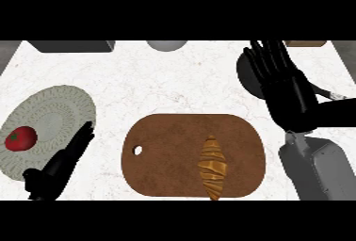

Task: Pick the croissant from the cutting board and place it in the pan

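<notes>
The croissant (214,167) lies untouched on the cutting board (173,141) because the right robot hand (281,80), fingers straight and wide, hovers empty above the pan (243,77).

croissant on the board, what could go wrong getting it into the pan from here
1. The croissant lies close to the cutting board's near edge, so a poor grasp may nudge it off onto the counter.
2. The open right hand is over the pan, away from the croissant; moving off, it might bump the pan.
3. The left hand rests beside the plate and could clip it.
</notes>
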Controlling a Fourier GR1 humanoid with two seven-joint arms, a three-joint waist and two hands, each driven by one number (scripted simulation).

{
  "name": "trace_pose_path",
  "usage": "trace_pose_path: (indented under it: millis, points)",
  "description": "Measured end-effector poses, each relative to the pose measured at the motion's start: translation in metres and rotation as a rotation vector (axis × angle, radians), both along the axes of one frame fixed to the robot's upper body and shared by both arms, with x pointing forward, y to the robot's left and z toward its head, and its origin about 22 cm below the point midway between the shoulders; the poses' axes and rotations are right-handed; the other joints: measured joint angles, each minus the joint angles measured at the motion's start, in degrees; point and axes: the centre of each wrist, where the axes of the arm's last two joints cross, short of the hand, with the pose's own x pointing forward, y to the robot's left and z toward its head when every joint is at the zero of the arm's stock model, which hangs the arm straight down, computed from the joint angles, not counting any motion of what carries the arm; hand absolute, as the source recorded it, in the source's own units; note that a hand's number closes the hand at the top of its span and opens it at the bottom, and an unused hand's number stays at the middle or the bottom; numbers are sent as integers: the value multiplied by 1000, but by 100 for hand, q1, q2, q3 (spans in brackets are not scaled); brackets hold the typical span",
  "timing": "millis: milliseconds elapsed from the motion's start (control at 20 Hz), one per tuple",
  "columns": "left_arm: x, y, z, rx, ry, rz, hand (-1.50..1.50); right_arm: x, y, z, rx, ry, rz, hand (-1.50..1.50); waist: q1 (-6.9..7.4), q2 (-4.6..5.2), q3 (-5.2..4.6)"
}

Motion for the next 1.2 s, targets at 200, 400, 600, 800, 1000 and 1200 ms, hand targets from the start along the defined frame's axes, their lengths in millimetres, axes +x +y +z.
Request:
trace_pose_path:
  millis: [200, 400, 600, 800, 1000, 1200]
  points:
    - [22, 2, 21, 3, -72, 67, 0, -1, 5, -28, -108, 49, 151, 150, 73, -139, -24]
    - [49, -2, 46, -20, -179, 166, 0, -14, 1, -65, -332, 79, 312, -150, 52, -184, -30]
    - [60, -3, 56, -32, -199, 234, 0, -33, -36, -84, -478, -53, 167, -150, -146, -252, -32]
    - [67, -4, 64, -34, -209, 262, 0, -52, -86, -83, -612, -176, 55, -150, -175, -279, -38]
    - [76, -8, 69, -32, -214, 267, 0, -62, -122, -49, -760, -231, 68, -150, -144, -283, -47]
    - [81, -12, 73, -31, -216, 267, 0, -65, -133, -2, -966, -248, 126, -150, -113, -290, -56]
